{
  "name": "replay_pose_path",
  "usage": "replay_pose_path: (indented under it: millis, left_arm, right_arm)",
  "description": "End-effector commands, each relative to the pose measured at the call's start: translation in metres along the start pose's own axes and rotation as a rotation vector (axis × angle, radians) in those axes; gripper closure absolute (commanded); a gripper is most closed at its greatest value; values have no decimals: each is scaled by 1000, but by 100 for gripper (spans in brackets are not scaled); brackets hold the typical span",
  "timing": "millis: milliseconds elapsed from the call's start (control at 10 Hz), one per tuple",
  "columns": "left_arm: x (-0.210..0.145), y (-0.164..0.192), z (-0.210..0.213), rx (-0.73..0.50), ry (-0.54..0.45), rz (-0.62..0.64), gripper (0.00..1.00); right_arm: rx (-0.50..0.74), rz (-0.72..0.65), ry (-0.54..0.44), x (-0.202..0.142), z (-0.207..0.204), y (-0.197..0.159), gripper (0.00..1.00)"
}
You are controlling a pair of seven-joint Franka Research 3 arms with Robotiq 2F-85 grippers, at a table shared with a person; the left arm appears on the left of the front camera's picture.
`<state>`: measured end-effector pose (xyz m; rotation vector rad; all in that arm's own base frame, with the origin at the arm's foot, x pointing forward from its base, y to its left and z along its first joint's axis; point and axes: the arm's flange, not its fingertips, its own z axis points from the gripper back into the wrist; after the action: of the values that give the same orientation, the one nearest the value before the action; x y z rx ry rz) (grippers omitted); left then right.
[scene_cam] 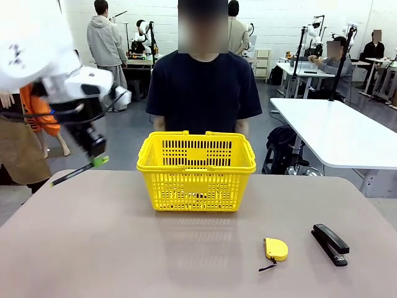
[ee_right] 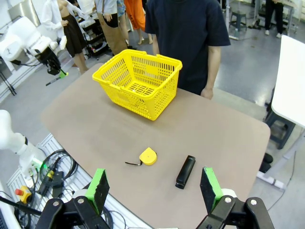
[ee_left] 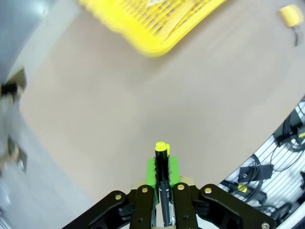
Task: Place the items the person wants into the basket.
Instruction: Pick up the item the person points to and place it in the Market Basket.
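The left gripper [scene_cam: 98, 160] hangs above the counter's [scene_cam: 93, 248] far-left edge, its fingers clamped on the thin black pen [scene_cam: 71, 172]. The pen's long axis slants down to the left, away from the yellow basket [scene_cam: 196, 172], which stands to the right. The right gripper [ee_right: 155, 191] waits open, well off.

Basket [ee_left: 152, 24] motion-blurred and cut by top edge, tape measure [ee_left: 290, 14] blurred, pen [ee_left: 163, 191] partly hidden by pads.
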<state>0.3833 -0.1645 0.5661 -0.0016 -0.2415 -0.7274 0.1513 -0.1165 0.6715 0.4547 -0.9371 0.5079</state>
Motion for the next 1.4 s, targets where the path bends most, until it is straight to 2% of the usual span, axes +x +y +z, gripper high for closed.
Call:
replay_pose_path:
  millis: [0,300,600,900,1100,1300]
  left_arm:
    - [68,-2,10,-139,-6,-289,88]
    - [150,-37,-8,-109,52,-519,88]
    - [204,-56,-37,-16,97,-636,88]
    - [231,-61,-64,-38,96,-751,88]
    - [247,-53,-80,-65,104,-792,88]
    - [241,-52,-96,-46,84,-702,88]
  right_arm:
    - [-5,-9,15,0,-1,0,0]
    - [-5,-9,15,0,-1,0,0]
    - [-5,-9,15,0,-1,0,0]
    - [-5,-9,15,0,-1,0,0]
    - [-5,-9,15,0,-1,0,0]
    - [-5,-9,15,0,-1,0,0]
